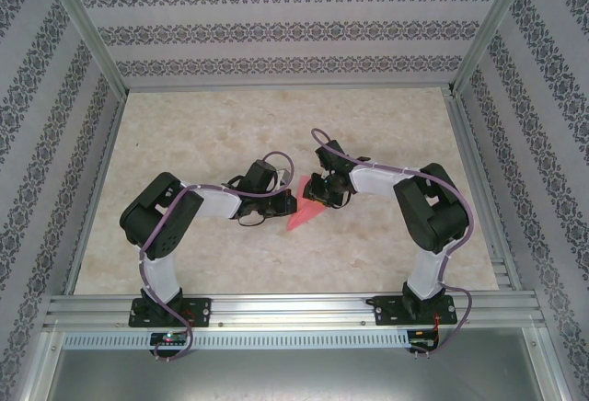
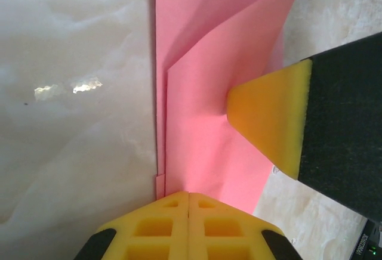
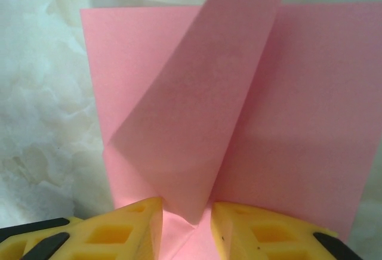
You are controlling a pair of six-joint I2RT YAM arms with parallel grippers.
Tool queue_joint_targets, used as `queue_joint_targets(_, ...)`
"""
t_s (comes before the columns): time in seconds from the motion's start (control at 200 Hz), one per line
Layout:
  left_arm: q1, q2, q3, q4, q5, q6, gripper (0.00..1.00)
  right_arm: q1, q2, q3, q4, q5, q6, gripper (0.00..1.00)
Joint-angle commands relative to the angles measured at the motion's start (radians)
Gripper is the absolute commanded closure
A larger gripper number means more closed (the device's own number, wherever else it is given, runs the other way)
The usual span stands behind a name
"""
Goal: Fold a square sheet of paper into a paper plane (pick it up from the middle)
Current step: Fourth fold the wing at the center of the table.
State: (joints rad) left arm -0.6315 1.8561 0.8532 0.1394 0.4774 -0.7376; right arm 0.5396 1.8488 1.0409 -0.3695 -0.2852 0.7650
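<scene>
The square sheet of paper (image 1: 304, 217) is salmon pink and lies partly folded on the table between both arms. My left gripper (image 2: 188, 194) is shut, with its yellow tips resting on the near edge of the sheet (image 2: 203, 146) beside a straight crease. I cannot tell whether it pinches the paper. One yellow-tipped finger (image 2: 268, 117) of the right gripper presses on the sheet from the right. My right gripper (image 3: 186, 212) is open over the paper (image 3: 310, 123). A loose flap (image 3: 197, 111) curls upward, its lower corner between the fingers without touching them.
The marble-patterned tabletop (image 1: 202, 134) spreads out around the paper. Patterned walls (image 1: 276, 28) and aluminium frame posts enclose it on three sides. A metal rail (image 1: 294, 307) carrying both arm bases runs along the near edge.
</scene>
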Motion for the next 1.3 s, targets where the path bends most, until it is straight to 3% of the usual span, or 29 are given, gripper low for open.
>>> queue_joint_targets(0.0, -0.01, 0.026, 0.007, -0.122, -0.044, 0.029, 1.0, 0.011, 0.019, -0.071, -0.055, 0.073, 0.002, 0.65)
queue_joint_targets(0.215, -0.01, 0.031, 0.011, -0.176, -0.058, 0.046, 1.0, -0.013, -0.219, -0.086, 0.033, 0.027, -0.05, 0.6)
queue_joint_targets(0.33, -0.01, 0.037, 0.015, -0.198, -0.07, 0.056, 1.0, -0.018, -0.272, -0.121, 0.095, -0.025, -0.085, 0.6)
queue_joint_targets(0.535, -0.01, 0.037, 0.02, -0.218, -0.077, 0.064, 1.0, -0.015, -0.187, -0.153, 0.197, -0.119, -0.061, 0.84)
queue_joint_targets(0.644, -0.01, 0.041, 0.023, -0.229, -0.08, 0.066, 1.0, -0.01, -0.142, -0.15, 0.251, -0.157, -0.055, 0.91)
queue_joint_targets(0.984, -0.01, 0.04, 0.039, -0.252, -0.091, 0.068, 1.0, -0.009, -0.031, -0.158, 0.327, -0.214, -0.049, 0.95)
queue_joint_targets(1.294, -0.01, 0.034, 0.047, -0.26, -0.086, 0.068, 1.0, -0.014, 0.027, -0.21, 0.324, -0.184, -0.056, 0.96)
